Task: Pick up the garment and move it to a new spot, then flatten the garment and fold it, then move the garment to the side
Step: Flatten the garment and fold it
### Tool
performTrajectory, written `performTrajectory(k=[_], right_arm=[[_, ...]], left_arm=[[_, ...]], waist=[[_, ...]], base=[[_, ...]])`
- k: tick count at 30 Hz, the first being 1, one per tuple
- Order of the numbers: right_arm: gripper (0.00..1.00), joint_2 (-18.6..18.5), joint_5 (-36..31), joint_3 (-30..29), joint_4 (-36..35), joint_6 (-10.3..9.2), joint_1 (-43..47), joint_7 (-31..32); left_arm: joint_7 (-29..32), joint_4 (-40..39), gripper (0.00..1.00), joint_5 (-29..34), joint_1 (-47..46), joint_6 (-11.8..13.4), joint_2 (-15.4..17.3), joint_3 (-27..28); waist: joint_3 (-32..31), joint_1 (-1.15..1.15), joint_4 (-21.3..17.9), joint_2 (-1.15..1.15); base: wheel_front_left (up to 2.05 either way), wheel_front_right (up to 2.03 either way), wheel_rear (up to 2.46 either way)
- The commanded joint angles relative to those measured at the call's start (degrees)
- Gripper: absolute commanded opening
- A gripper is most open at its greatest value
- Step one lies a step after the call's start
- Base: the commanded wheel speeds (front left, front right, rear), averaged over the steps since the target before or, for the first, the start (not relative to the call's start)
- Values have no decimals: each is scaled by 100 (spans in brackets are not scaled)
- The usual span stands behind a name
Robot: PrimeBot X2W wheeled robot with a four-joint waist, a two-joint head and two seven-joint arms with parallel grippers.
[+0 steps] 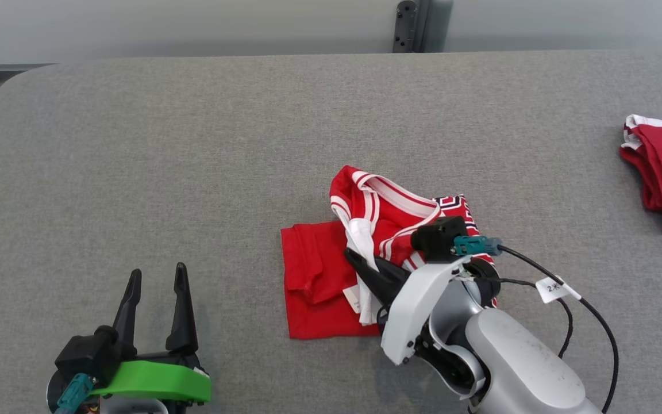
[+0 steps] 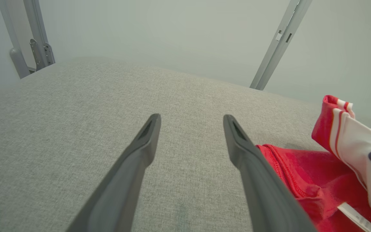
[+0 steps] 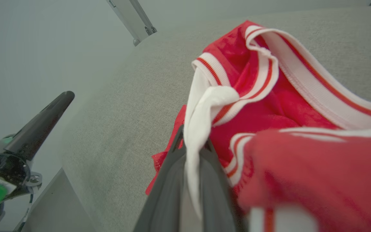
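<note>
**Item:** garment [image 1: 383, 224], a red sports jersey with white, red-striped trim and a dark-and-white patterned patch.

**Location:** middle of the grey fabric-covered table [image 1: 193, 144], a little right of centre. It is crumpled. The near-left part lies flat as a squarish red panel, and the far part is bunched up with the trimmed opening raised.

**Right gripper** [image 1: 351, 256]: clamped on the garment. It reaches in from the near right, fingers pointing far-left over the heap, tips at a white strip near the garment's middle.

**Left gripper** [image 1: 157, 271]: jaws spread wide, holding nothing. It sits over bare table at the near left, well apart from the garment, with a green band [image 1: 153, 388] on its wrist.

**Right wrist view supplies:** the grip itself. The right gripper [image 3: 192, 148] has both fingers pressed together with the white strip pinched between them. The garment [image 3: 269, 106] rises beyond, and a blurred red fold lies close to the lens. One finger [image 3: 40, 125] of the left gripper stands at the picture's left.

**Left wrist view supplies:** the left gripper [image 2: 192, 119] parted over grey fabric. To its right lie the garment's [image 2: 301, 180] hemmed red edge and a white sewn-in label [image 2: 354, 217].

**Head view supplies:** a second garment [image 1: 661, 172], red with white trim, at the table's right edge and well apart. It also shows a black cable [image 1: 595, 322] with a white tag [image 1: 552, 287] at the right wrist.
</note>
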Motion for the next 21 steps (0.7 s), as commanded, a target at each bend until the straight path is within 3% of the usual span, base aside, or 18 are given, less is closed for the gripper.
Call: performTrajectory(k=[1, 8, 10, 11, 21], right_arm=[[0, 46, 62, 74, 148, 1, -120, -66], [0, 163, 287, 491, 1016, 0, -508, -306], [50, 181, 384, 633, 1147, 1, -576, -396], [100, 185, 441, 703, 1183, 1, -603, -449], [100, 183, 926, 1000, 738, 0, -757, -1218]], left_arm=[[-18, 11, 100, -70, -94, 10, 5, -22], [-17, 64, 100, -70, -102, 45, 5, -115], [-17, 77, 100, -80, -94, 55, 5, -133], [-17, 86, 100, -84, -84, 57, 5, -140], [-17, 124, 100, -24, 65, 51, 5, -232]], waist=[[4, 0, 175, 0], [-22, 0, 341, 0], [-37, 0, 352, 0], [-48, 0, 348, 0], [-197, 0, 84, 0]], base=[[0, 0, 0], [0, 0, 0], [0, 0, 0], [0, 0, 0], [0, 0, 0]])
